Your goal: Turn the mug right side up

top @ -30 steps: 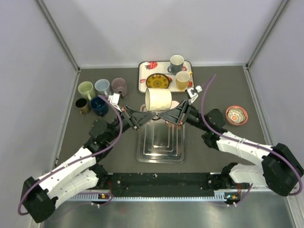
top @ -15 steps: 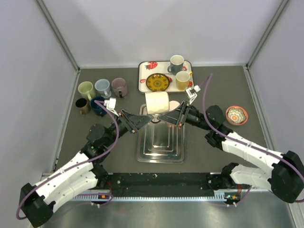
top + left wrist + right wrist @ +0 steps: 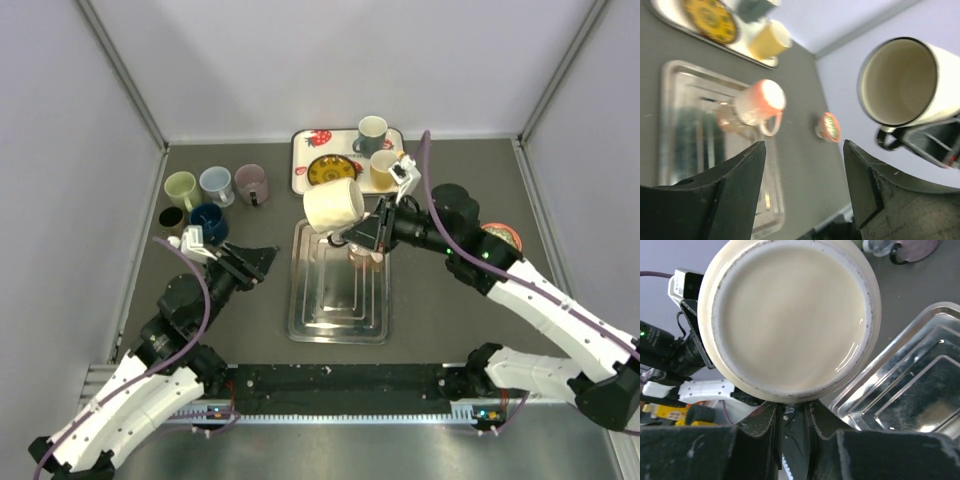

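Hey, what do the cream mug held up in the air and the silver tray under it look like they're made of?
The cream mug looks like glazed ceramic: there is glossy glare on its base and a duller foot ring, though its dark rim could also mean enamelled metal. The tray looks like polished stainless steel, given its mirror-like reflections.

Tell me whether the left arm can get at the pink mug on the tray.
Probably yes. The left gripper is open beside the tray, and its camera sees the pink mug with nothing between. The right gripper holds the cream mug above it, so going in low looks safer.
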You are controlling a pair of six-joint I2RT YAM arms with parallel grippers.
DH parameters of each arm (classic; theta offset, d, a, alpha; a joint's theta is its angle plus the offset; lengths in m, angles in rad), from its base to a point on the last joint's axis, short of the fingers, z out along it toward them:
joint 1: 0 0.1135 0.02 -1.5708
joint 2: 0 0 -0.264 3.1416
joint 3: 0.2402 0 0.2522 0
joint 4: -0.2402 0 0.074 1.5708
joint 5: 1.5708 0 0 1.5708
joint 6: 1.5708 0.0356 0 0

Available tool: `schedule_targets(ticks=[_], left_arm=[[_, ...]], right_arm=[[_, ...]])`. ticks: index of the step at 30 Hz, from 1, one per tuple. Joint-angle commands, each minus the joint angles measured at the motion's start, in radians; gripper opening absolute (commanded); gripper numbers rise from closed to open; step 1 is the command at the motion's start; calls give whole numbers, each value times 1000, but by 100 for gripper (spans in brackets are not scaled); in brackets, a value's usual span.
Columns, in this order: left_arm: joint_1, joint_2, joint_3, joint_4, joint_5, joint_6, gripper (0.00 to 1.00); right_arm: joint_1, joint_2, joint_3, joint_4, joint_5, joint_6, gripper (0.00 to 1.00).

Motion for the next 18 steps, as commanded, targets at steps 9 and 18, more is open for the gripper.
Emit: schedule_targets(ticks=[9,18], left_arm=[[6,-96,94,-533,-401,30,65],[4,-177,81,-591,-470,46,65]], right_arm=[[174,325,277,-283,371,-232,0],[193,591,400,-347,547,-203,0]])
